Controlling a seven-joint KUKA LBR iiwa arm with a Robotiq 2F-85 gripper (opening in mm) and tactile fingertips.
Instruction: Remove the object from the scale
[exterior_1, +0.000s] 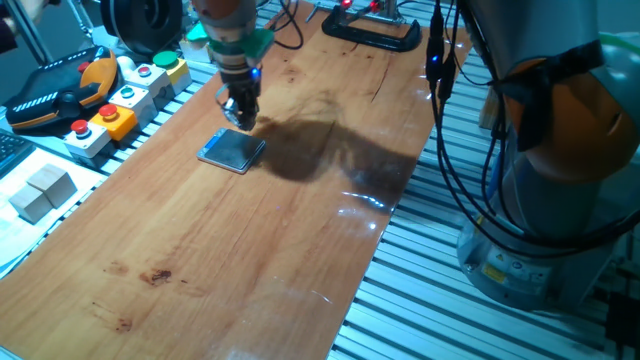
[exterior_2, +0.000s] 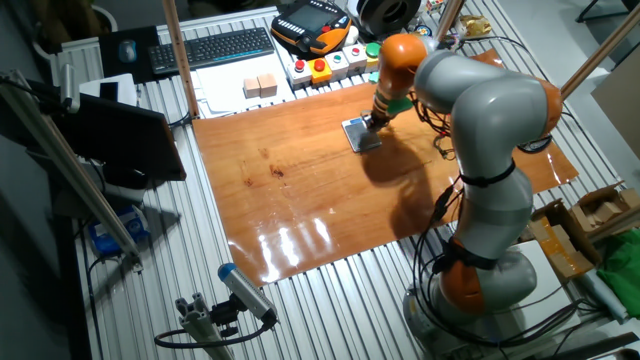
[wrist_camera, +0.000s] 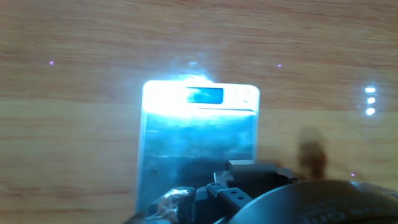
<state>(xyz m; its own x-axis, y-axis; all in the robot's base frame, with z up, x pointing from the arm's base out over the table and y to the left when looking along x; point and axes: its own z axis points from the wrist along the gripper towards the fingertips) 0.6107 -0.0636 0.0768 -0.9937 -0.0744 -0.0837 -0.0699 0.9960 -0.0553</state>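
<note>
The scale (exterior_1: 232, 151) is a thin square plate with a dark top and a light rim, lying flat on the wooden table. It also shows in the other fixed view (exterior_2: 362, 134) and in the hand view (wrist_camera: 199, 143), where glare washes out its display end. My gripper (exterior_1: 240, 116) hangs low over the plate's far edge, fingers pointing down; it also shows in the other fixed view (exterior_2: 374, 119). The fingers look close together, but their gap is hidden. The tiny cube shows in no view; the visible part of the plate is bare, and the gripper body hides the rest.
Button boxes (exterior_1: 120, 100) and a handheld pendant (exterior_1: 60, 90) stand along the table's left edge. Two pale grey blocks (exterior_1: 40, 190) lie off the board at the left. A black clamp (exterior_1: 372, 32) sits at the far edge. Cables (exterior_1: 445, 120) hang at the right.
</note>
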